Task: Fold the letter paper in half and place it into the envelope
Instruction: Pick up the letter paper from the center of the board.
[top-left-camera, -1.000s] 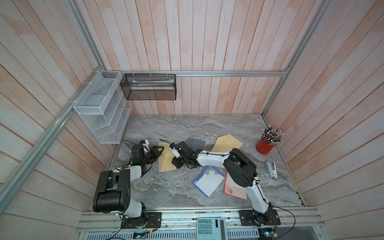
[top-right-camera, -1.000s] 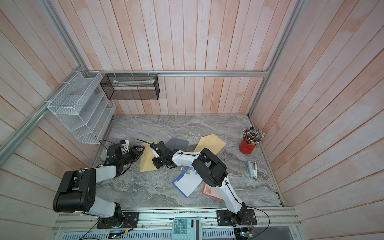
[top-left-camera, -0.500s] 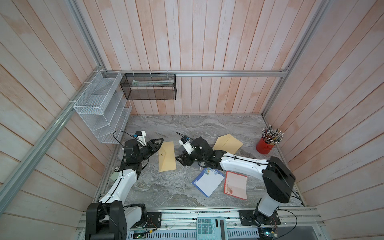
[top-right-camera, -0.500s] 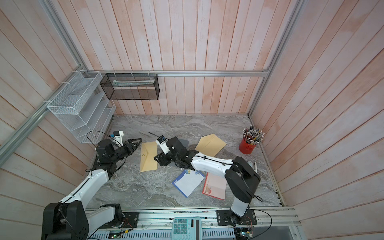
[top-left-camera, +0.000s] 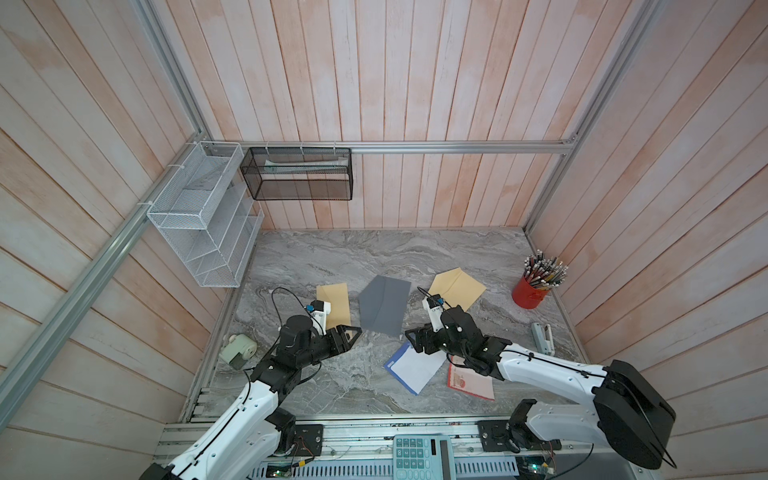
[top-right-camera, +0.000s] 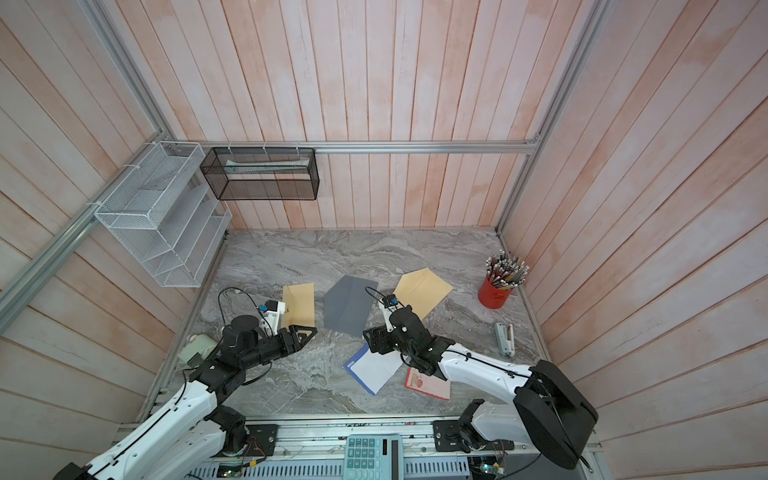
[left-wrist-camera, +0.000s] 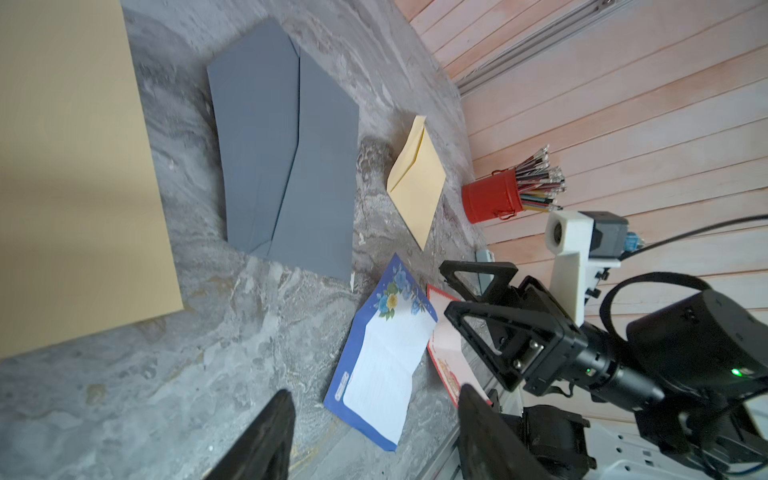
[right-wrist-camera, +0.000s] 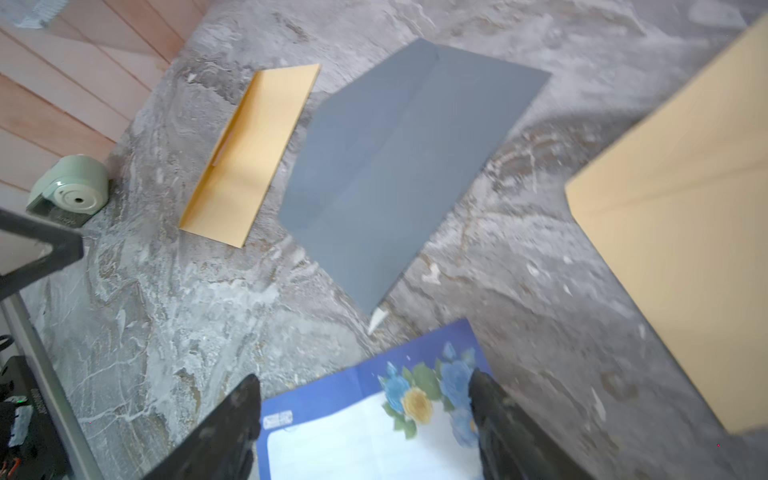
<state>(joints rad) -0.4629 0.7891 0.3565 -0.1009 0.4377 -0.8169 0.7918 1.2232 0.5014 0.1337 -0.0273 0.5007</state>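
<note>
Grey-veined stone worktop (top-left-camera: 332, 257), stationery lot, condition as found.

1. Letter paper (top-left-camera: 415, 370), blue border with flowers, lower centre of both top views. It lay open and flat with one faint crease, not folded in half and not in any envelope.
2. Grey envelope (top-left-camera: 384, 305), centre of frame, just above the paper; its flap appeared to be spread open. A small white tip showed at its near corner in the right wrist view, nature unclear.
3. Tan envelopes, two: one (top-left-camera: 336, 303) left of the grey, one (top-left-camera: 457, 286) to its upper right.
4. Red sheet (top-left-camera: 471, 380), just beside the paper's right edge.
5. Left fingers (top-left-camera: 347, 334): spread apart, empty, over bare stone below the left tan envelope.
6. Right fingers (top-left-camera: 415, 340): spread wide, empty, over the paper's flowered end. They were not touching it.

Hazards, as judged:
- A flat sheet on smooth stone would likely slide rather than lift, so the fold could come out skewed.
- A pinch near the right edge could catch the red sheet too.
- With three envelopes close together, the paper could go into the wrong one.
- An unpinned envelope could be pushed away during insertion.
</note>
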